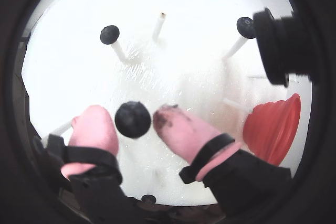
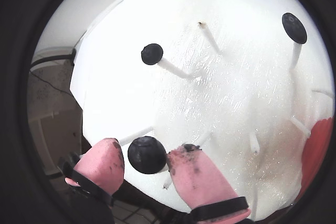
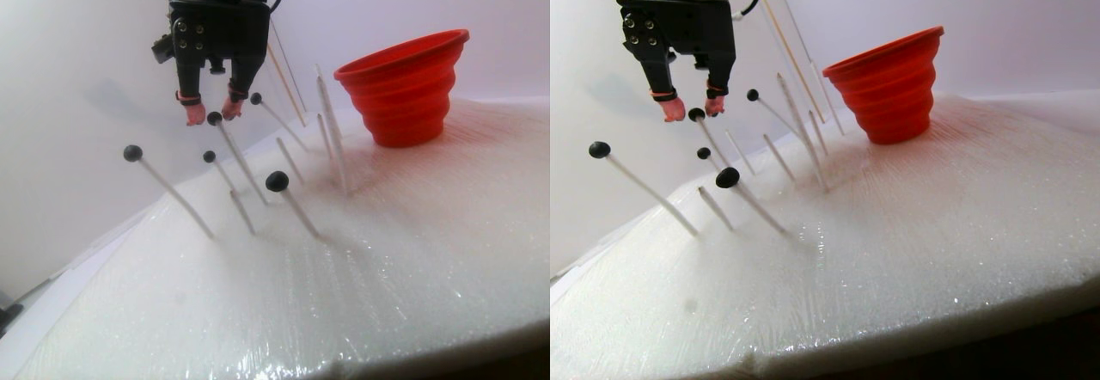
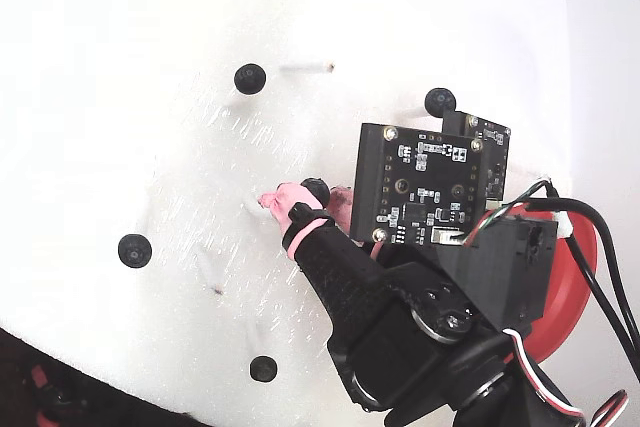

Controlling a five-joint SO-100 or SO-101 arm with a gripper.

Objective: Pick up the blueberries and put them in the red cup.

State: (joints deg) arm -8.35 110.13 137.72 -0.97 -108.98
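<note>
Risk: the target blueberry (image 1: 133, 119) sits atop a thin white peg (image 3: 238, 155); an off-centre squeeze could flick it off or bend the peg. Jaws (image 1: 134, 124) partly open, pink fingertips (image 2: 196, 174) flanking the berry: one seems to touch, no clamp yet. Red cup (image 3: 404, 88) stands well beyond on the foam.

White foam slab (image 3: 412, 251); thin white pegs (image 3: 331, 135) upright.

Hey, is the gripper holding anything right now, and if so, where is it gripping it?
Not yet, it seems. The gripper straddles one blueberry still on its peg, pink fingertips at its two sides; slight gaps show in a wrist view.
</note>
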